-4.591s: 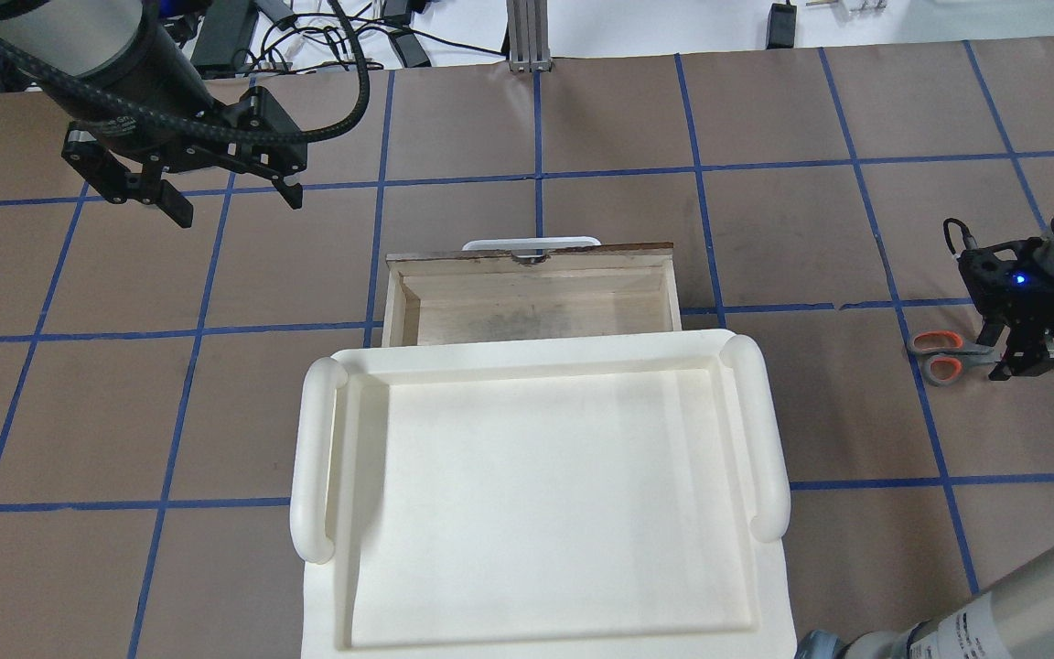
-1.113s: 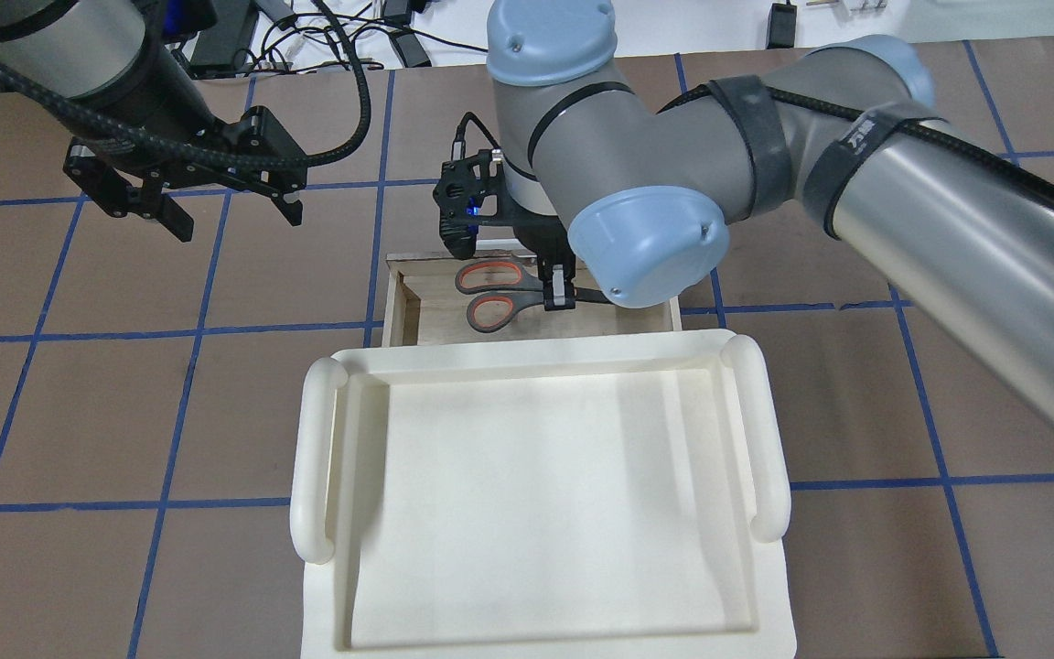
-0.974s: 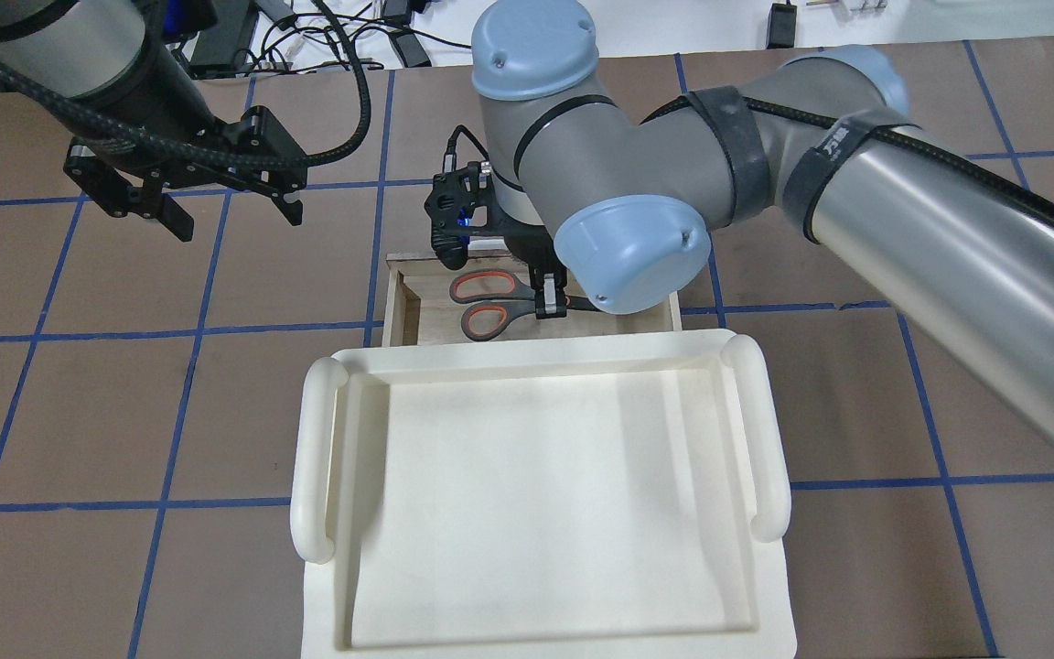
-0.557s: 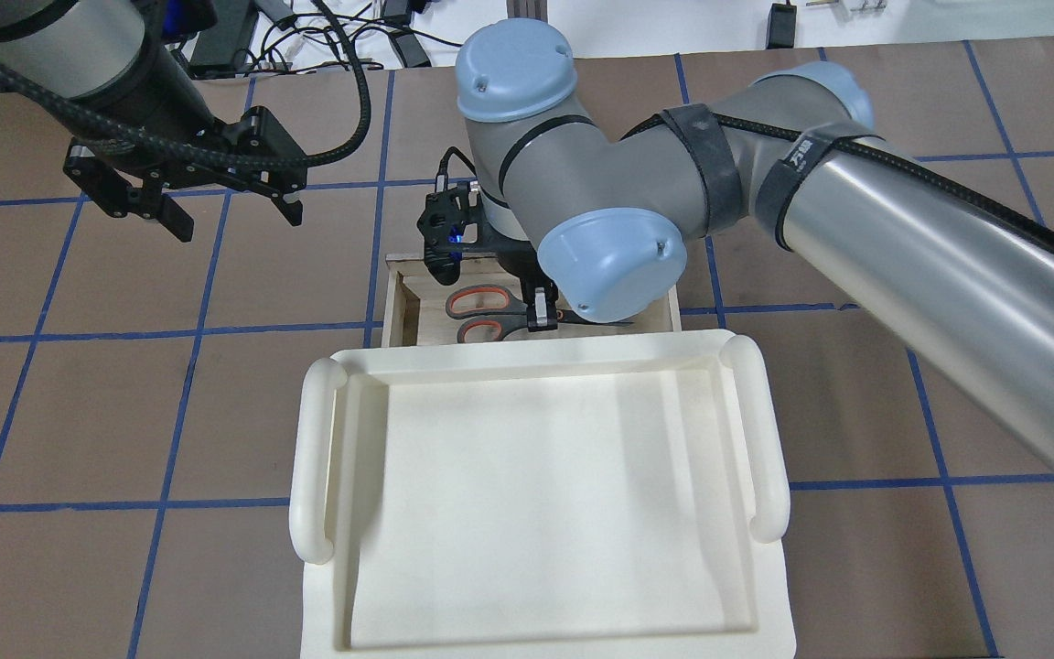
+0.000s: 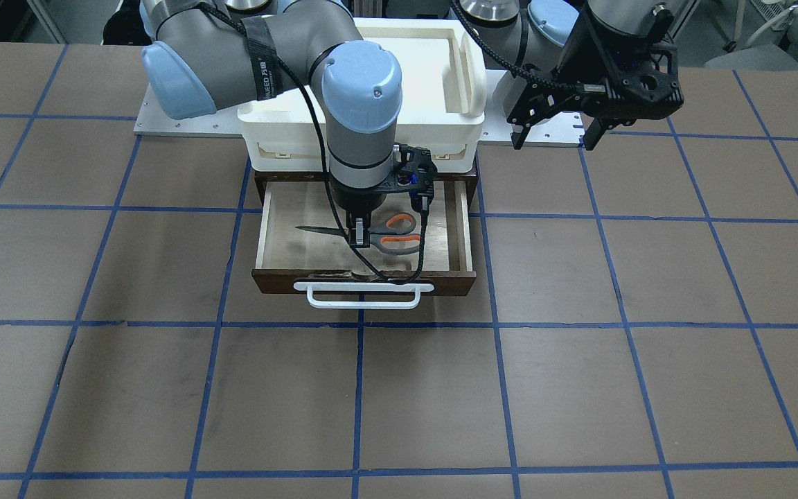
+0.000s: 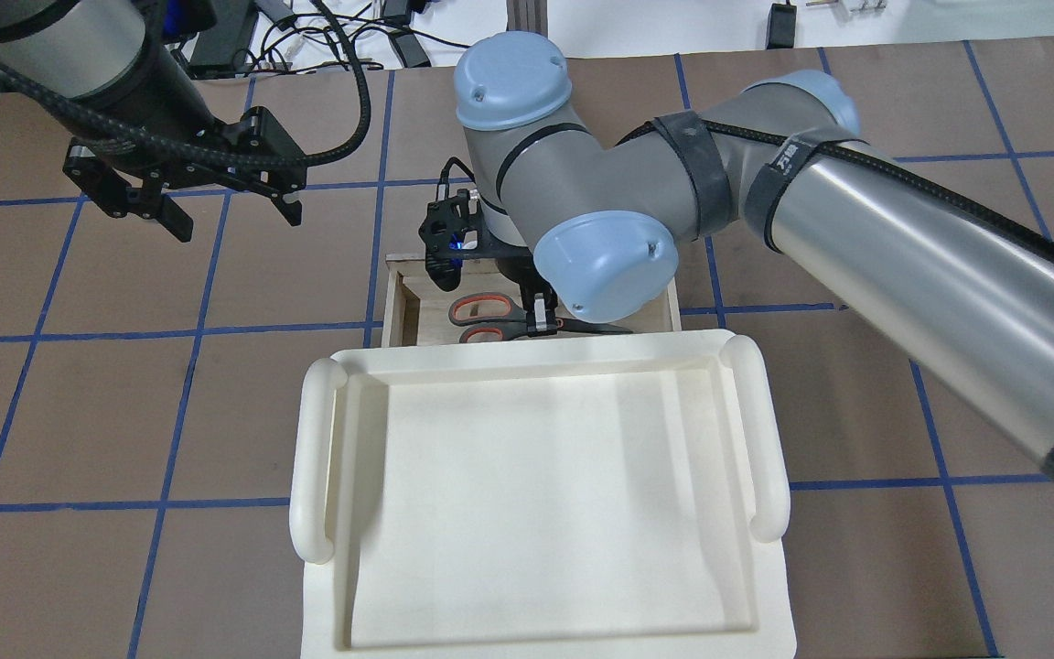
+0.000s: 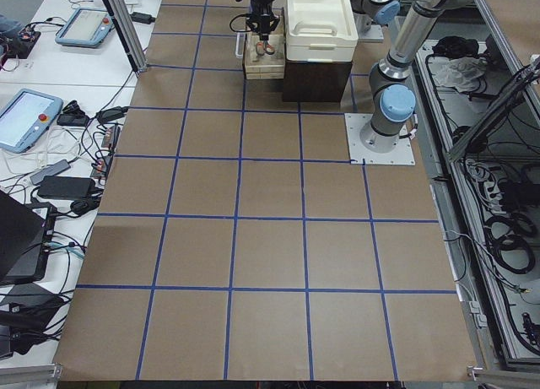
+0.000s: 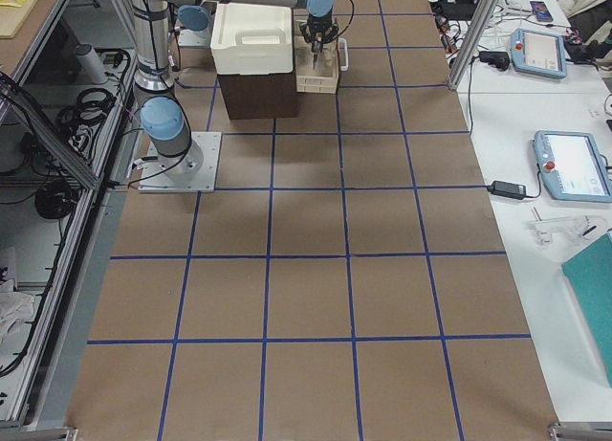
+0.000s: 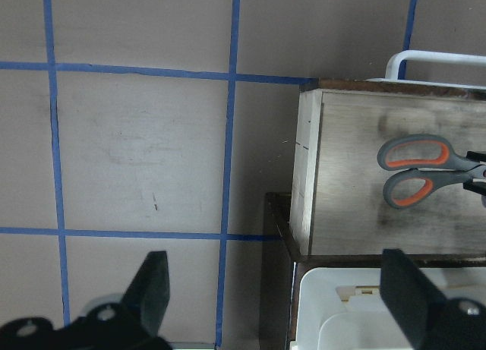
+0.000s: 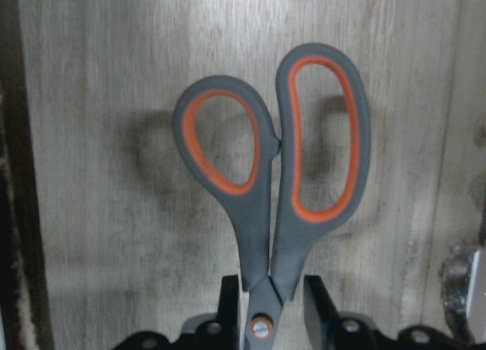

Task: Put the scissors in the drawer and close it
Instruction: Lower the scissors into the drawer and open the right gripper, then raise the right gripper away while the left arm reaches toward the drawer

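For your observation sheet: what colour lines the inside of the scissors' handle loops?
Orange lining on the scissors; clearest in the right wrist-mounted view.

Overhead cam looks fwd and down on table (image 6: 79, 412); front cam faces opposite way. Two side cams sit far off at table ends. Wrist cams are close-up. All share drawer (image 5: 274, 283) w/ scissors (image 5: 402, 243).

Drawer (image 5: 261, 235) open above — white tray (image 5: 281, 142) (overhanging) blocks rear.

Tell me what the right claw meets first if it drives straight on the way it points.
Likely the bare wood floor of the drawer: the right claw points down into it. The scissors it grips would probably touch first; the gap below them is unclear.
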You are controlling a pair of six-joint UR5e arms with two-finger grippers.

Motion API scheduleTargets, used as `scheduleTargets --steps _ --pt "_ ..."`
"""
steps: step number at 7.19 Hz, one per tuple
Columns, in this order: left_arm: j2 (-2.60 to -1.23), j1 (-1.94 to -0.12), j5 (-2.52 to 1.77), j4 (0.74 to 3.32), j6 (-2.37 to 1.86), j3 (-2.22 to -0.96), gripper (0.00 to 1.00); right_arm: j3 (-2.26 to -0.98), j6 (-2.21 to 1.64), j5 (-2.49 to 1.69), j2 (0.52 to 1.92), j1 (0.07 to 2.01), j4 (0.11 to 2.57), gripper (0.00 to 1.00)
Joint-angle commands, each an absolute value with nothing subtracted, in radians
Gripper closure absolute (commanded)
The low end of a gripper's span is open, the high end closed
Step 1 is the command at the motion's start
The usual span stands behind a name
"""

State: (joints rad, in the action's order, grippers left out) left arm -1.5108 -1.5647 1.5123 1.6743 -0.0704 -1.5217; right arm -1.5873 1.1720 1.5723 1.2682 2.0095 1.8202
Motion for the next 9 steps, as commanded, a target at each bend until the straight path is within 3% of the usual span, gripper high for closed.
scheduleTargets --steps 1,6,9 --pt "-1.511 -1.565 1.511 1.674 -0.072 -1.522 0.00 -1.580 1.172 1.568 1.276 2.010 1.825 0.00" --pt "-1.641 -1.600 1.514 1.582 -0.175 -1.459 0.00 -1.572 0.840 1.562 1.411 1.802 1.838 0.01" --pt "-1.812 -1.756 1.516 1.356 -0.375 -1.439 0.01 -1.577 0.345 1.577 1.468 1.675 1.821 0.00"
